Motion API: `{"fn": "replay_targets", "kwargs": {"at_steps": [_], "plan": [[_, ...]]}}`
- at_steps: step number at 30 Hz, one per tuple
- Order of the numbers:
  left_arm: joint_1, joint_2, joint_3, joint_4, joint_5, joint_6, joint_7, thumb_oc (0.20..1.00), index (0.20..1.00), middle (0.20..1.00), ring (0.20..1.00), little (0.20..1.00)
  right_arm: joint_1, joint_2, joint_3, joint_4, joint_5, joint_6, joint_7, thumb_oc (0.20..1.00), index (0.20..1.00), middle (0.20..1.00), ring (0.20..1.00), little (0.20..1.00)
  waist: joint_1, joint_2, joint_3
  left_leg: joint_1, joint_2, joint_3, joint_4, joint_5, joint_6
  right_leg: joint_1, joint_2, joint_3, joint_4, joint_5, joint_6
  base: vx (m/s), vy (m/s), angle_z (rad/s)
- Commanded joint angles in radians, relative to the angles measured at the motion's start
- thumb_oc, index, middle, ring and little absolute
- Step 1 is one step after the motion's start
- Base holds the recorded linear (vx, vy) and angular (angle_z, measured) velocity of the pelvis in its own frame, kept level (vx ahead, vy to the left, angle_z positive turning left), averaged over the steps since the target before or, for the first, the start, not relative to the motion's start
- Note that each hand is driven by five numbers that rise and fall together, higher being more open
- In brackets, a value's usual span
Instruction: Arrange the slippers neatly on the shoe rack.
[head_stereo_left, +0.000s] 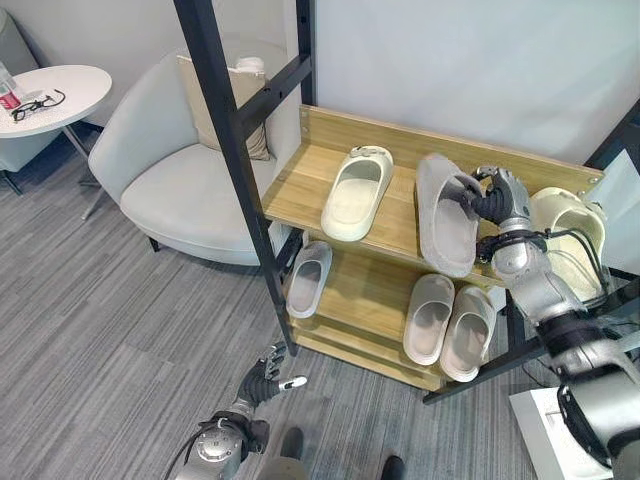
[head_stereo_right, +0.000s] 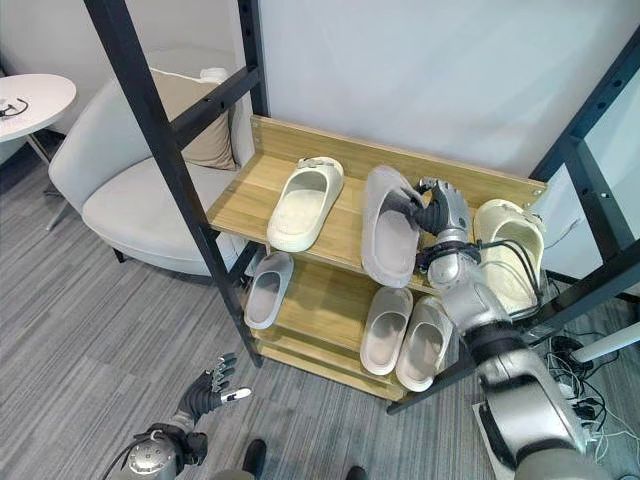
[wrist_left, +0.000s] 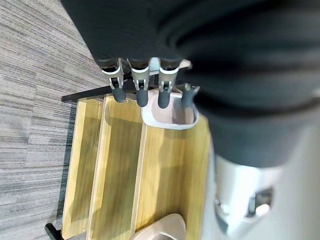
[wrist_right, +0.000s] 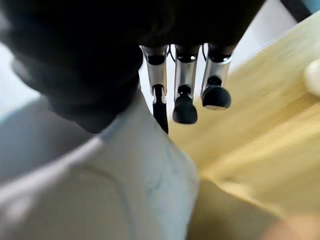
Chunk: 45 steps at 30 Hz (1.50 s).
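Observation:
The wooden shoe rack (head_stereo_left: 296, 196) has a cream slipper (head_stereo_left: 357, 193) lying flat on its top shelf. Beside it is a grey slipper (head_stereo_left: 444, 216), its opening facing up. My right hand (head_stereo_left: 498, 198) is shut on this slipper's strap, which fills much of the right wrist view as a pale mass (wrist_right: 90, 190). Another cream slipper (head_stereo_left: 572, 242) lies at the shelf's right end. On the lower shelf are one light slipper (head_stereo_left: 309, 277) at the left and a pair (head_stereo_left: 449, 324) at the right. My left hand (head_stereo_left: 264, 380) hangs open low over the carpet in front of the rack.
A black metal frame post (head_stereo_left: 232, 150) crosses in front of the rack's left end. A grey armchair (head_stereo_left: 170, 175) with a cushion stands to the left, and a round white table (head_stereo_left: 62, 93) further left. A white wall backs the rack.

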Motion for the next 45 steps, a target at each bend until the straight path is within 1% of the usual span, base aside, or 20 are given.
{"fn": "replay_targets", "kwargs": {"at_steps": [1, 3, 5, 7, 8, 11, 14, 16, 17, 18, 23, 24, 27, 28, 29, 32, 36, 37, 39, 45], "plan": [[-0.057, 0.018, 0.030, -0.053, 0.031, -0.048, 0.028, 1.000, 1.000, 1.000, 1.000, 1.000, -0.025, -0.019, -0.098, -0.131, 0.026, -0.100, -0.072, 0.200, 0.200, 0.200, 0.200, 0.200, 0.004, -0.018, 0.008, 0.057, -0.017, -0.008, -0.006, -0.116, 0.029, 0.099, -0.039, -0.010, 0.006, -0.122, 0.052, 0.00, 0.000, 0.00], [-0.039, 0.009, 0.056, -0.076, 0.048, -0.044, 0.031, 1.000, 1.000, 1.000, 1.000, 1.000, 0.087, 0.051, -0.159, -0.395, 0.131, -0.203, -0.032, 0.200, 0.200, 0.200, 0.200, 0.200, -0.020, -0.013, 0.005, 0.061, -0.012, -0.002, -0.007, -0.115, 0.028, 0.097, -0.037, -0.003, 0.005, -0.124, 0.050, 0.02, -0.035, 0.00], [-0.033, 0.008, 0.060, -0.084, 0.052, -0.042, 0.029, 1.000, 1.000, 1.000, 1.000, 1.000, 0.107, 0.074, -0.157, -0.470, 0.192, -0.241, -0.005, 0.200, 0.200, 0.200, 0.200, 0.200, -0.028, -0.011, 0.006, 0.058, -0.011, 0.001, -0.007, -0.105, 0.028, 0.093, -0.038, -0.002, 0.006, -0.118, 0.049, -0.02, -0.030, -0.01], [-0.025, 0.009, 0.057, -0.091, 0.056, -0.038, 0.028, 1.000, 1.000, 1.000, 1.000, 1.000, 0.146, 0.101, -0.114, -0.557, 0.333, -0.296, 0.066, 0.200, 0.200, 0.200, 0.200, 0.200, -0.041, -0.010, 0.001, 0.064, -0.005, 0.006, -0.007, -0.112, 0.024, 0.100, -0.035, -0.002, 0.004, -0.128, 0.050, -0.01, -0.052, -0.04], [-0.017, 0.012, 0.051, -0.099, 0.051, -0.035, 0.026, 1.000, 1.000, 1.000, 1.000, 1.000, 0.163, 0.114, -0.048, -0.615, 0.466, -0.320, 0.152, 0.200, 0.200, 0.200, 0.200, 0.200, -0.048, -0.009, -0.001, 0.064, 0.000, 0.011, -0.007, -0.109, 0.020, 0.102, -0.035, -0.003, 0.005, -0.129, 0.049, -0.02, -0.059, -0.09], [-0.020, 0.010, 0.042, -0.101, 0.038, -0.039, 0.038, 1.000, 1.000, 1.000, 1.000, 1.000, 0.167, 0.140, 0.098, -0.651, 0.635, -0.331, 0.272, 0.200, 0.200, 0.200, 0.200, 0.200, -0.053, -0.003, 0.002, 0.064, 0.005, 0.011, -0.007, -0.103, 0.015, 0.101, -0.034, -0.003, 0.009, -0.130, 0.046, -0.06, -0.039, -0.11], [-0.032, -0.010, 0.053, -0.092, 0.002, -0.056, 0.072, 1.000, 1.000, 1.000, 1.000, 1.000, 0.150, 0.161, 0.292, -0.616, 0.749, -0.294, 0.394, 0.200, 0.200, 0.200, 0.200, 0.200, -0.042, 0.001, 0.007, 0.058, 0.009, -0.001, -0.007, -0.094, 0.006, 0.101, -0.031, -0.014, 0.019, -0.136, 0.037, -0.06, -0.047, 0.01], [-0.033, -0.040, 0.084, -0.079, -0.094, -0.073, 0.091, 1.000, 1.000, 1.000, 1.000, 1.000, 0.183, 0.162, 0.395, -0.532, 0.769, -0.254, 0.456, 0.200, 0.200, 0.200, 0.200, 0.200, -0.027, 0.002, 0.019, 0.050, 0.010, -0.018, -0.007, -0.085, 0.001, 0.102, -0.029, -0.037, 0.026, -0.141, 0.031, -0.09, -0.058, 0.37], [-0.028, -0.054, 0.116, -0.064, -0.135, -0.090, 0.109, 1.000, 1.000, 1.000, 1.000, 1.000, 0.229, 0.149, 0.429, -0.449, 0.681, -0.233, 0.468, 0.200, 0.200, 0.200, 0.200, 0.200, -0.015, 0.004, 0.031, 0.045, 0.011, -0.037, -0.007, -0.080, -0.003, 0.103, -0.029, -0.056, 0.034, -0.147, 0.029, -0.12, -0.055, 0.49], [-0.027, -0.053, 0.129, -0.057, -0.131, -0.096, 0.123, 1.000, 1.000, 1.000, 1.000, 1.000, 0.251, 0.138, 0.428, -0.381, 0.543, -0.221, 0.443, 0.200, 0.200, 0.200, 0.200, 0.200, -0.008, 0.008, 0.038, 0.042, 0.011, -0.047, -0.007, -0.078, -0.003, 0.103, -0.029, -0.066, 0.041, -0.153, 0.028, -0.09, -0.036, 0.37], [-0.039, -0.058, 0.135, -0.060, -0.130, -0.105, 0.178, 1.000, 1.000, 1.000, 1.000, 1.000, 0.272, 0.157, 0.383, -0.257, 0.298, -0.203, 0.309, 0.200, 0.200, 0.200, 0.200, 0.200, -0.002, 0.019, 0.063, 0.034, 0.013, -0.062, -0.007, -0.071, -0.002, 0.096, -0.031, -0.083, 0.063, -0.163, 0.027, -0.10, -0.007, 0.15], [-0.086, -0.052, 0.109, -0.076, -0.108, -0.111, 0.242, 1.000, 1.000, 1.000, 1.000, 1.000, 0.234, 0.187, 0.335, -0.135, 0.072, -0.166, 0.124, 0.200, 0.200, 0.200, 0.200, 0.200, 0.009, 0.037, 0.118, 0.001, 0.014, -0.081, 0.010, -0.058, 0.001, 0.060, -0.037, -0.096, 0.108, -0.175, 0.024, -0.19, -0.015, 0.05], [-0.108, -0.048, 0.092, -0.091, -0.096, -0.116, 0.260, 1.000, 1.000, 1.000, 1.000, 1.000, 0.196, 0.193, 0.325, -0.092, 0.009, -0.151, 0.066, 0.200, 0.200, 0.200, 0.200, 0.200, 0.014, 0.044, 0.149, -0.028, 0.011, -0.093, 0.033, -0.055, 0.000, 0.034, -0.041, -0.103, 0.137, -0.182, 0.021, -0.22, -0.014, 0.21], [-0.138, -0.041, 0.073, -0.109, -0.079, -0.122, 0.276, 1.000, 1.000, 1.000, 1.000, 1.000, 0.147, 0.201, 0.310, -0.041, -0.033, -0.138, 0.000, 0.200, 0.200, 0.200, 0.200, 0.200, 0.019, 0.056, 0.185, -0.074, 0.008, -0.105, 0.071, -0.054, 0.000, -0.011, -0.049, -0.112, 0.182, -0.189, 0.017, -0.53, 0.020, 0.30], [-0.219, -0.014, 0.027, -0.165, -0.052, -0.145, 0.304, 1.000, 1.000, 1.000, 1.000, 1.000, -0.007, 0.212, 0.265, 0.076, -0.111, -0.100, -0.149, 0.200, 0.200, 0.200, 0.200, 0.200, 0.039, 0.090, 0.265, -0.241, -0.015, -0.144, 0.206, -0.060, -0.002, -0.160, -0.084, -0.114, 0.324, -0.210, 0.005, -0.61, 0.035, 0.17], [-0.267, 0.016, 0.008, -0.225, -0.028, -0.165, 0.311, 1.000, 1.000, 1.000, 1.000, 1.000, -0.124, 0.175, 0.218, 0.167, -0.175, -0.055, -0.252, 0.200, 0.200, 0.200, 0.200, 0.200, 0.058, 0.110, 0.273, -0.380, -0.042, -0.163, 0.303, -0.069, -0.006, -0.286, -0.103, -0.108, 0.423, -0.228, 0.001, -0.28, 0.053, 0.31], [-0.309, 0.020, -0.001, -0.262, -0.002, -0.183, 0.316, 1.000, 1.000, 1.000, 1.000, 1.000, -0.215, 0.092, 0.166, 0.243, -0.233, -0.014, -0.319, 0.200, 0.200, 0.200, 0.200, 0.200, 0.074, 0.111, 0.263, -0.503, -0.051, -0.161, 0.380, -0.086, -0.003, -0.408, -0.124, -0.092, 0.514, -0.253, 0.002, -0.10, 0.088, 0.39], [-0.367, 0.019, -0.011, -0.283, 0.028, -0.200, 0.332, 1.000, 1.000, 1.000, 1.000, 1.000, -0.277, 0.022, 0.137, 0.308, -0.266, 0.026, -0.356, 0.200, 0.200, 0.200, 0.200, 0.200, 0.068, 0.097, 0.265, -0.600, -0.062, -0.166, 0.455, -0.135, -0.003, -0.514, -0.139, -0.067, 0.600, -0.295, 0.007, -0.06, 0.098, 0.23], [-0.473, 0.010, -0.030, -0.285, 0.039, -0.205, 0.362, 1.000, 1.000, 1.000, 1.000, 1.000, -0.396, -0.042, 0.154, 0.451, -0.251, 0.077, -0.388, 0.200, 0.200, 0.200, 0.200, 0.200, 0.059, 0.070, 0.261, -0.728, -0.069, -0.167, 0.545, -0.171, 0.002, -0.632, -0.147, -0.045, 0.684, -0.330, -0.003, -0.02, 0.065, 0.16], [-0.549, -0.011, -0.032, -0.284, 0.029, -0.206, 0.408, 1.000, 1.000, 1.000, 1.000, 1.000, -0.485, 0.027, 0.212, 0.638, -0.177, 0.102, -0.379, 0.200, 0.200, 0.200, 0.200, 0.200, 0.038, 0.052, 0.256, -0.785, -0.076, -0.161, 0.657, -0.240, 0.016, -0.686, -0.145, -0.012, 0.762, -0.380, -0.021, 0.05, 0.044, -0.14]]}}
